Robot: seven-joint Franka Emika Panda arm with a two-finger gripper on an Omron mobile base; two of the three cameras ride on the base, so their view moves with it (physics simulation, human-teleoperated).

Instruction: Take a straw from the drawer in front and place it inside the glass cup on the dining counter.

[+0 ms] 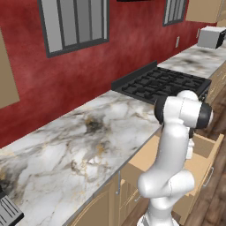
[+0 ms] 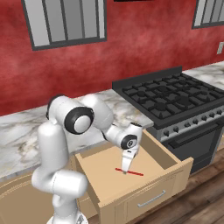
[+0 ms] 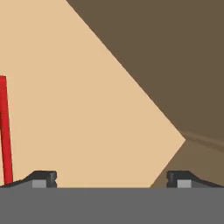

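nearest camera: two dark tips of the gripper (image 3: 111,179) at the bottom of the hand view, with the tan drawer floor right behind them.
jaws: spread wide, nothing between them; tips well apart in the hand view.
straw (image 2: 129,172): thin red stick lying flat on the floor of the drawer (image 2: 173,157). in the hand view it runs up the far left edge, just beside one tip, not between the two.
gripper position: in the right base view it points down inside the open drawer, tips at or just above the straw's left end; contact cannot be told.
done: drawer stands pulled out; hand is down in it.
left: jaws are not yet centred over the straw and not yet closed on it; lift, carry to the glass cup and drop-in all remain. judged early, at the reach stage.
surface: white-grey marble counter (image 1: 66,145) with brown veins over tan cabinets, bare where visible.
room: red wall (image 2: 144,48) with grey-framed windows; black gas stove (image 2: 175,98) set just right of the drawer; dark wood floor (image 2: 205,197); a white appliance at the far end of the counter, too small to name.
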